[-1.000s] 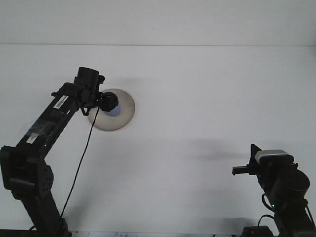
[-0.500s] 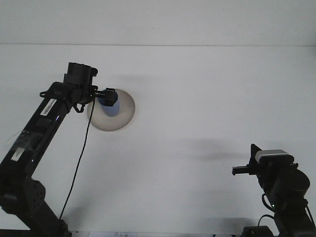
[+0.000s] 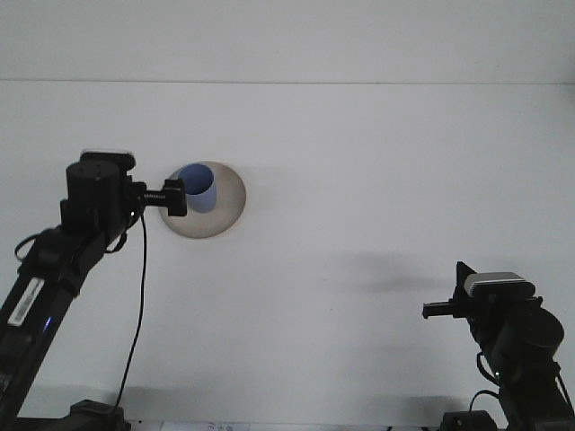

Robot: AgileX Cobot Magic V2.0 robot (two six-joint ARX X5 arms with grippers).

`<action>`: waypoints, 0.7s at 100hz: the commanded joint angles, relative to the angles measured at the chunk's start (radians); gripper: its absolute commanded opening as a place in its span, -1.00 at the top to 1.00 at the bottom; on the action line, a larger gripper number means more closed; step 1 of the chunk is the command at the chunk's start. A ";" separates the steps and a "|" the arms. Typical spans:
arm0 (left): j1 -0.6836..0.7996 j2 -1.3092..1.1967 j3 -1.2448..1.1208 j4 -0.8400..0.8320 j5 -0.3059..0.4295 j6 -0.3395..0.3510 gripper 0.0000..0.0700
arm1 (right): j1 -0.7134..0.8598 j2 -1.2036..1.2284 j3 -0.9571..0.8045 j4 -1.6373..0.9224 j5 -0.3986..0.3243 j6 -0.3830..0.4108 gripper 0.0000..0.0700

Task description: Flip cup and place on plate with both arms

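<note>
From the front, the left arm [image 3: 54, 260] has drawn back toward the left edge of the desk [image 3: 377, 180] since a moment ago, when its head hung right over the plate. Its left claw [image 3: 174, 197] now sits at the plate's left rim, just beside the cup, and I cannot tell whether it is parted or closed, nor whether it touches the cup. The cup [image 3: 198, 188], earlier mostly hidden under the claw, now shows plainly: a small blue cylinder, smooth and matte, standing upright with its round mouth facing up, on the left part of the plate [image 3: 225, 202]. The plate is a shallow round dish, pale beige with a dull finish, lying in the left half of the desk toward the far edge. The right claw [image 3: 437, 310] has not moved; it waits low by the near right corner, its state hard to make out. The desk is flat, plain white.
</note>
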 commanded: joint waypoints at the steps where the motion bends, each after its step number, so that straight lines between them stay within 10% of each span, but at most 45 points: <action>1: -0.001 -0.087 -0.107 0.040 -0.023 -0.029 -1.00 | 0.001 0.003 0.008 0.011 0.001 0.007 1.00; 39: -0.001 -0.600 -0.550 0.077 -0.072 -0.091 -0.99 | 0.001 0.003 0.008 0.014 0.002 0.007 1.00; 61: -0.001 -0.799 -0.670 0.075 -0.073 -0.106 0.98 | 0.001 0.003 0.008 0.025 0.003 0.007 1.00; 70: -0.001 -0.843 -0.673 0.076 -0.073 -0.108 0.98 | 0.001 0.003 0.008 0.024 0.003 0.007 1.00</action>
